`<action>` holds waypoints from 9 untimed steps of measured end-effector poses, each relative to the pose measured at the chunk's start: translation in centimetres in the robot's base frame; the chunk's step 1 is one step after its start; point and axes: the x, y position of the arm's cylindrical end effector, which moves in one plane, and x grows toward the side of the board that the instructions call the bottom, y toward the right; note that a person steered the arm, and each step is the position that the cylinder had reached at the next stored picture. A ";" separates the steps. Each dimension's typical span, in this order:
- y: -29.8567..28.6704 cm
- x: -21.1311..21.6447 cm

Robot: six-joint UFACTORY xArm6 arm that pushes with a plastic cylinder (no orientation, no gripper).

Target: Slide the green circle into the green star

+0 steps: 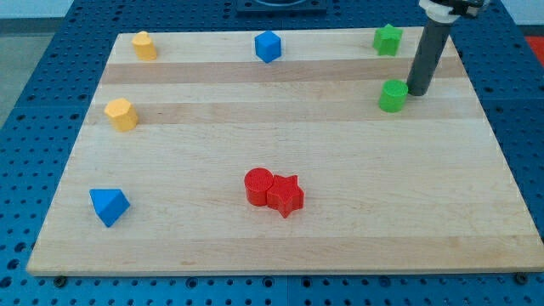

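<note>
The green circle [393,96] sits near the view's upper right on the wooden board [340,221]. The green star [388,39] lies above it, close to the board's top edge, a clear gap apart. My tip [418,92] stands just to the right of the green circle, touching or almost touching its right side. The dark rod rises from there toward the view's top right.
A blue cube [268,46] lies at top centre. Two yellow blocks sit at the left, one at the top left [144,46] and one below it [121,114]. A blue triangle [109,206] lies at lower left. A red circle [258,186] and red star [286,195] touch at lower centre.
</note>
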 end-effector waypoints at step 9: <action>-2.6 -0.9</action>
